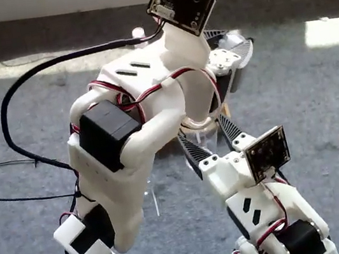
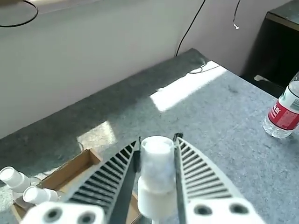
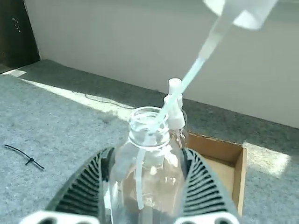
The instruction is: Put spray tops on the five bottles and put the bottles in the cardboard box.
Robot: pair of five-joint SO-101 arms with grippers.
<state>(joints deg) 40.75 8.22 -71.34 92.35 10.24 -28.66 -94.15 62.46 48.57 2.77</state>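
Note:
My right gripper (image 3: 148,156) is shut on a clear bottle (image 3: 147,177) that stands upright with its neck bare. My left gripper (image 2: 157,142) is shut on a white spray top (image 2: 156,182). In the right wrist view that spray top (image 3: 243,9) hangs above the bottle, and its thin dip tube (image 3: 187,79) slants down into the bottle's mouth. In the high view the right gripper (image 1: 201,130) grips the bottle (image 1: 196,126) under the left arm. The cardboard box (image 3: 226,156) lies just behind, with a capped bottle (image 3: 175,107) upright in it.
Two capped bottles (image 2: 18,186) show at the cardboard box (image 2: 74,170) in the left wrist view. A water bottle with a red label (image 2: 285,112) stands apart on the grey carpet. A black cable tie (image 3: 25,159) lies on the carpet. A wall runs behind.

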